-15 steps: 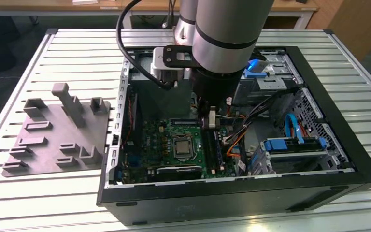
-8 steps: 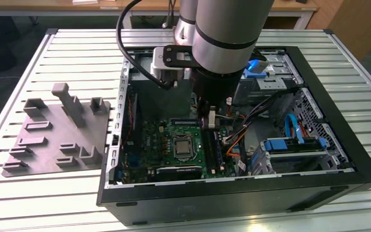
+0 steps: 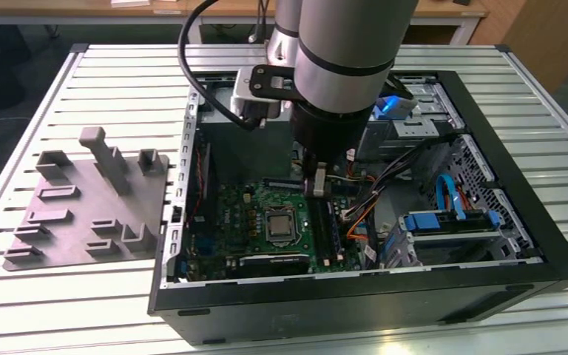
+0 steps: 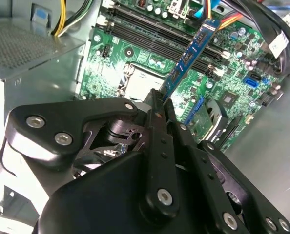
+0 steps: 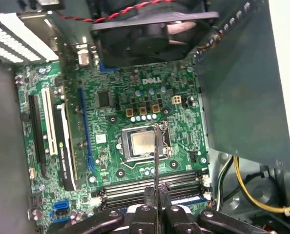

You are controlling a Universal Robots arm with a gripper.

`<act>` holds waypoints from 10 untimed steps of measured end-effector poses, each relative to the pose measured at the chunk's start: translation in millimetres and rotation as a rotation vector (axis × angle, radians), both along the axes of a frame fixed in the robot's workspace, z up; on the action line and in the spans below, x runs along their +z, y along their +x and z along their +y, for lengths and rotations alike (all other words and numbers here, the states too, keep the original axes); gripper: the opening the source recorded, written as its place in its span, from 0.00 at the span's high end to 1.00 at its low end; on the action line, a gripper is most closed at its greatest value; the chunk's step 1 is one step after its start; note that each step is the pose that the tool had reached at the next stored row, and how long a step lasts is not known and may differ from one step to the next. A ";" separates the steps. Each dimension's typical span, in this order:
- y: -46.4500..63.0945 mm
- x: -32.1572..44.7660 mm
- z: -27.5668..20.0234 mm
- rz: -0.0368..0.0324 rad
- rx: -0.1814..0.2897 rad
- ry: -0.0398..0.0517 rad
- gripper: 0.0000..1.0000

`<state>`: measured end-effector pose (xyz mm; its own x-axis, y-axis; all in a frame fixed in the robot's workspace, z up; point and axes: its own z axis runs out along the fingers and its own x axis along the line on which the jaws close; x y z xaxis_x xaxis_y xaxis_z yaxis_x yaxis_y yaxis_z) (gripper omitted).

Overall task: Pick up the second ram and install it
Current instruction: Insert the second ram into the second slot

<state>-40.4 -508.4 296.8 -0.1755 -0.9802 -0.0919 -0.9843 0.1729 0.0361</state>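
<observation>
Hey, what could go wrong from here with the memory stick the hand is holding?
One: the hand pinches the second ram near its middle, so it might pivot under pressure. Two: in the second wrist view it crosses the memory slots at an angle, so it could miss them. Three: loose cables beside the slots might snag it.

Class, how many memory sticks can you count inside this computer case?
1 for sure: the second ram, gripped in the hand over the motherboard. Another may sit in a slot, hidden from clear view.
</observation>
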 end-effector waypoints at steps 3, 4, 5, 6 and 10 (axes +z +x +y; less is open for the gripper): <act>0.0 -0.1 0.0 0.0000 -0.038 -0.0006 0.86; 0.0 -0.1 0.0 0.0000 -0.049 -0.0007 0.86; 0.0 -0.2 0.0 0.0001 -0.058 -0.0007 0.86; 0.0 -0.3 0.0 0.0000 -0.068 -0.0007 0.86; 0.0 -0.5 -0.1 0.0000 -0.107 -0.0015 0.86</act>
<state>-40.5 -508.5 296.4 -0.2792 -0.9560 -0.0904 -0.9602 0.2770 0.0358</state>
